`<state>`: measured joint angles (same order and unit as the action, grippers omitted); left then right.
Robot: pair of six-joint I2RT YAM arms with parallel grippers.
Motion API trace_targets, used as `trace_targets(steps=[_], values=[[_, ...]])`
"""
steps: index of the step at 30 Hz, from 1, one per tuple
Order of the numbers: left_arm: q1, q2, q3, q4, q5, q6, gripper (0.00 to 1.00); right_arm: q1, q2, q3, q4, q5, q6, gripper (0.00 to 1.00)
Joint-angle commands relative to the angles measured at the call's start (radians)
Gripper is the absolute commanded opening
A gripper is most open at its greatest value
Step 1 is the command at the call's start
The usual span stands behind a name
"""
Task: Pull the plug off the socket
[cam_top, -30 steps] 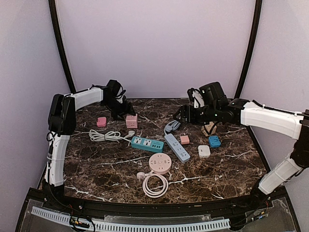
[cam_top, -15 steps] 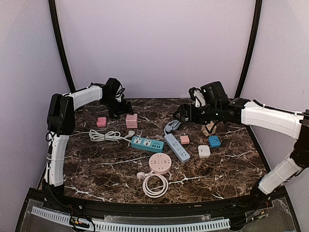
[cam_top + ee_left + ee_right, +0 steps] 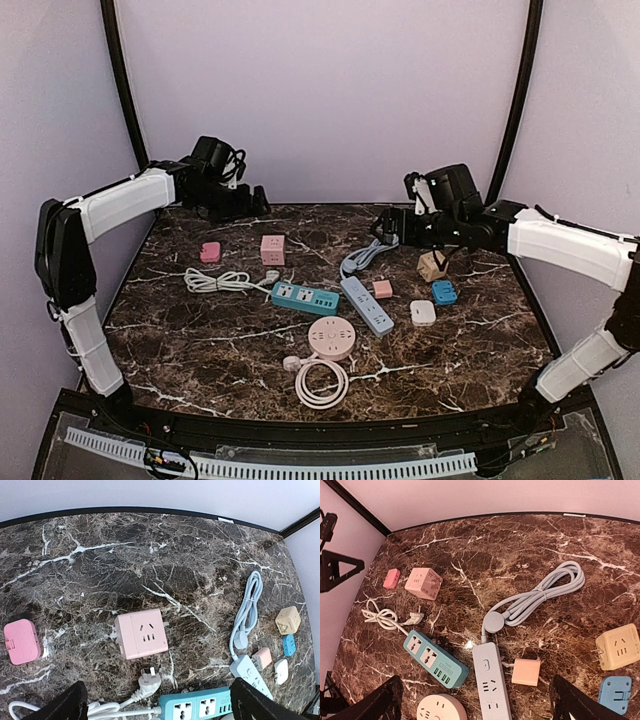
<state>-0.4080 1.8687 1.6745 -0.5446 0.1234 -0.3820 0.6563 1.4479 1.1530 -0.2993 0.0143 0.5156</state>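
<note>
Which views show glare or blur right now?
Right wrist: small bright glare spot on the dark marble table beside the teal power strip, otherwise sharp. Left wrist: sharp, evenly lit, no glare. Top external: soft even light, no visible blur.

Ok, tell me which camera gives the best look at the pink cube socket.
Left wrist. The pink cube socket sits near the middle of that view, large, with the outlet holes on its top face plain to see. The right wrist view shows it smaller, off to the left. The top view shows only a small pink block.
</note>
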Motion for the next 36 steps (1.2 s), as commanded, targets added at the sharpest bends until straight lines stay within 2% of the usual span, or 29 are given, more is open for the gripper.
trace_targets(steps=[1, 7, 10, 14, 16, 19, 20, 22, 26, 30, 32, 36], values=[[-0.034, -0.129, -0.188, 0.124, -0.055, -0.016, 0.99, -0.010, -0.084, -0.030, 0.029, 0.111, -0.029, 0.99], [-0.046, -0.344, -0.427, 0.257, -0.088, -0.045, 0.99, -0.033, -0.217, -0.143, 0.116, 0.244, -0.065, 0.99], [-0.046, -0.416, -0.510, 0.289, -0.162, -0.044, 0.99, -0.041, -0.288, -0.229, 0.189, 0.324, -0.140, 0.99], [-0.042, -0.504, -0.627, 0.370, -0.243, -0.010, 0.99, -0.070, -0.385, -0.412, 0.433, 0.409, -0.291, 0.99], [-0.021, -0.533, -0.681, 0.405, -0.266, -0.001, 0.99, -0.152, -0.416, -0.489, 0.529, 0.359, -0.329, 0.98], [0.015, -0.592, -0.766, 0.532, -0.300, 0.038, 0.99, -0.347, -0.416, -0.545, 0.605, 0.301, -0.313, 0.99], [0.023, -0.607, -0.824, 0.623, -0.323, 0.054, 0.99, -0.396, -0.410, -0.570, 0.653, 0.277, -0.333, 0.99], [0.050, -0.641, -0.879, 0.708, -0.319, 0.091, 0.99, -0.483, -0.383, -0.634, 0.777, 0.231, -0.362, 0.99], [0.099, -0.632, -0.888, 0.721, -0.360, 0.140, 0.99, -0.636, -0.266, -0.709, 0.950, 0.180, -0.375, 0.99], [0.158, -0.622, -0.949, 0.827, -0.382, 0.183, 0.99, -0.677, -0.120, -0.778, 1.219, 0.146, -0.439, 0.99], [0.202, -0.606, -0.977, 0.871, -0.381, 0.185, 0.99, -0.681, -0.099, -0.773, 1.247, 0.082, -0.461, 0.99], [0.279, -0.544, -1.028, 0.964, -0.395, 0.192, 0.99, -0.677, 0.091, -0.820, 1.498, -0.056, -0.502, 0.98]])
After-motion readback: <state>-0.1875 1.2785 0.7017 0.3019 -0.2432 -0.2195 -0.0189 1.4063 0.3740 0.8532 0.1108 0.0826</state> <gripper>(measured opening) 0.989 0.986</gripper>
